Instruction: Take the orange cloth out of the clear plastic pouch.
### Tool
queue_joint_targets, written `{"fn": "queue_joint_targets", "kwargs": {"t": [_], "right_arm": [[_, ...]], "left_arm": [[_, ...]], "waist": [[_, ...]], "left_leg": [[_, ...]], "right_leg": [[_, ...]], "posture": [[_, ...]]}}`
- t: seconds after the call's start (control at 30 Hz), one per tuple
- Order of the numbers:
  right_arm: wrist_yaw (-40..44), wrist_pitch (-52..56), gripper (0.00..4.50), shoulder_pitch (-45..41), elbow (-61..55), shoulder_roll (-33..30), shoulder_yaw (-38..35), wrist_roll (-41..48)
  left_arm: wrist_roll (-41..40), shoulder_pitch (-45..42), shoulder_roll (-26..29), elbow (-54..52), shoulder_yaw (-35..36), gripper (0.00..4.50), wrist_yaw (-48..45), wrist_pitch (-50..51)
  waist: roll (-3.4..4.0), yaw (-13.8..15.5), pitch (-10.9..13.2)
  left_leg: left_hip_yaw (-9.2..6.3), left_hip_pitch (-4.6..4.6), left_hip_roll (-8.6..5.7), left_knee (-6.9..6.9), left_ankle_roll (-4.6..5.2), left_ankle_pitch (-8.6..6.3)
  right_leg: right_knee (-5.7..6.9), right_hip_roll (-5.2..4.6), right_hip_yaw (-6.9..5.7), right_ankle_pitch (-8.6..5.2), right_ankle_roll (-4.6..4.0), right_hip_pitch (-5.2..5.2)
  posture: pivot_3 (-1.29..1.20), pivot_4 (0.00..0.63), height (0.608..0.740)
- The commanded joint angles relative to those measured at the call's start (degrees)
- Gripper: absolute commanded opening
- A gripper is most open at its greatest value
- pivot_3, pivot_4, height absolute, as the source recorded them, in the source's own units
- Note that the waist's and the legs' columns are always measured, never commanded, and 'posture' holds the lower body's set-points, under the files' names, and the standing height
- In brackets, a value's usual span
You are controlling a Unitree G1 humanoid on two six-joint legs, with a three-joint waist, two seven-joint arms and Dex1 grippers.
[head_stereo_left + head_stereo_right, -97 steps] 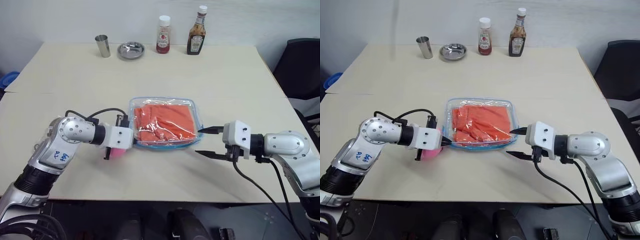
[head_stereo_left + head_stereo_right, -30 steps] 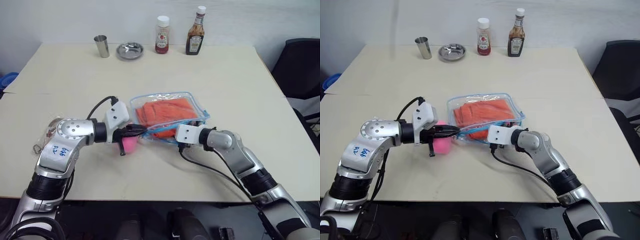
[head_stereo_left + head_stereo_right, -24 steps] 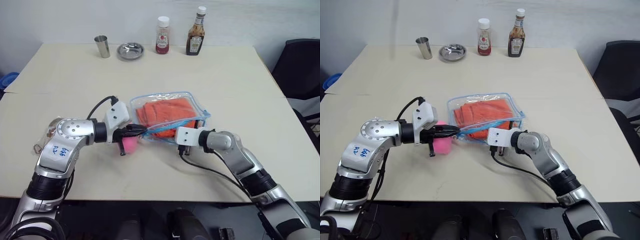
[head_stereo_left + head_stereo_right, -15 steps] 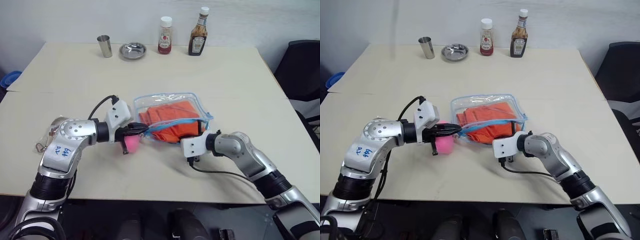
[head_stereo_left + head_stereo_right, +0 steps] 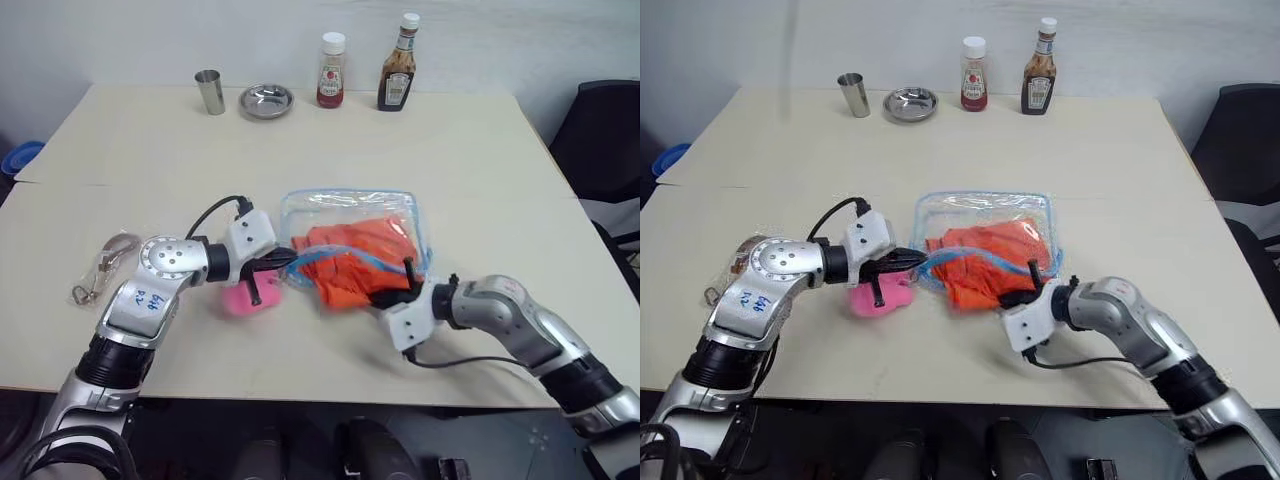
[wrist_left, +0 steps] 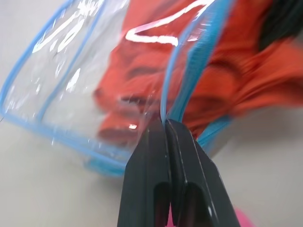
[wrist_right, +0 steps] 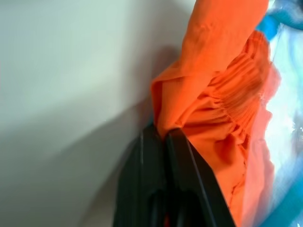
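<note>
The clear plastic pouch (image 5: pixel 350 215) is seen lying near the middle of the pale desk (image 5: pixel 450 150), its blue-edged mouth turned toward the robot. The orange cloth (image 5: pixel 350 265) is drawn partly out of that mouth: its far part is seen behind the clear film, while its near folds are spread on the desk in front of the pouch.

The left claw (image 5: pixel 287 262) is clamped together on the blue zip edge at the pouch's left corner, the strip being pinched between its black fingers (image 6: pixel 156 156) in the left wrist view. The right claw (image 7: pixel 163 137) is closed on a fold of the orange cloth at its near right edge, with fabric bunched above the fingertips.

A pink plush toy (image 5: pixel 240 298) is seen on the desk just below the left claw. Along the far edge of the desk, a metal cup (image 5: pixel 208 92), a small metal dish (image 5: pixel 265 99), a ketchup bottle (image 5: pixel 331 70) and a brown sauce bottle (image 5: pixel 397 64) are lined up. A small strap (image 5: pixel 100 266) lies at the left.
</note>
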Motion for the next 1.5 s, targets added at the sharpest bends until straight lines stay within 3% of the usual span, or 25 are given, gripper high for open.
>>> {"fn": "queue_joint_targets", "kwargs": {"t": [0.03, 0.27, 0.57, 0.8, 1.03, 1.2, 1.5], "right_arm": [[4.07, -9.21, 0.01, 2.88, -3.62, -6.99, -2.63, 6.61], [5.09, -13.33, 0.01, 10.99, 1.68, -16.60, -7.63, 8.13], [0.85, -13.66, 0.01, 15.46, 16.11, -20.30, -13.47, 4.87], [-2.45, -13.52, 0.01, 16.31, 27.55, -22.23, -17.59, 7.58], [-4.53, 22.93, 0.01, 14.58, 16.71, -7.98, -25.68, 26.69], [-13.34, 48.46, 0.01, 12.90, 4.63, 0.77, -31.47, 34.99], [-25.15, 59.40, 0.01, 14.81, 0.24, 5.68, -36.80, 30.73]], "left_arm": [[3.25, -1.96, -0.31, 3.29, 0.40, 0.00, 2.78, -2.57], [5.79, -3.64, -0.90, 7.62, 1.34, 0.00, 5.21, -4.14], [6.34, -3.91, 3.10, 9.70, 2.91, 0.00, 4.07, -5.08], [3.24, -1.51, 6.32, 6.57, 4.31, 0.00, 0.81, -5.10], [-3.06, 5.76, 8.41, -7.21, 3.10, 0.00, -9.44, -2.68], [-3.84, 8.11, 9.32, -11.77, 2.49, 0.00, -11.59, -0.90], [-5.60, 9.54, 9.93, -12.31, 3.53, 0.00, -15.37, -2.44]], "waist": [[0.00, 0.04, 0.00], [0.00, 0.01, 0.00], [0.00, 0.01, 0.00], [0.00, 0.00, 0.00], [0.07, -0.51, 0.02], [0.24, -0.08, 0.01], [0.24, 0.18, 0.01]], "left_leg": [[0.00, 0.00, 0.00, 0.00, 0.00, 0.00], [0.00, 0.03, 0.01, 0.00, 0.01, -0.01], [0.01, 0.09, 0.02, 0.06, 0.01, 0.00], [0.02, 0.10, 0.02, 0.08, 0.01, -0.01], [0.02, 0.16, 0.08, 0.05, -0.01, 0.00], [0.01, 0.12, 0.07, 0.02, -0.02, 0.01], [-0.05, 0.03, 0.01, -0.02, 0.04, -0.02]], "right_leg": [[0.00, 0.00, 0.00, 0.00, 0.00, 0.00], [0.00, 0.01, 0.00, 0.00, 0.00, 0.04], [0.02, 0.01, 0.01, 0.00, 0.00, 0.10], [0.00, -0.01, 0.01, 0.00, 0.00, 0.12], [0.06, 0.03, 0.02, 0.00, 0.00, 0.18], [0.08, 0.03, 0.02, 0.00, 0.00, 0.16], [-0.07, 0.01, 0.03, 0.00, 0.00, 0.16]], "posture": [[0.00, 0.150, 0.740], [0.00, 0.150, 0.740], [0.00, 0.150, 0.740], [0.00, 0.150, 0.740], [0.00, 0.150, 0.740], [0.00, 0.150, 0.740], [0.00, 0.150, 0.740]]}}
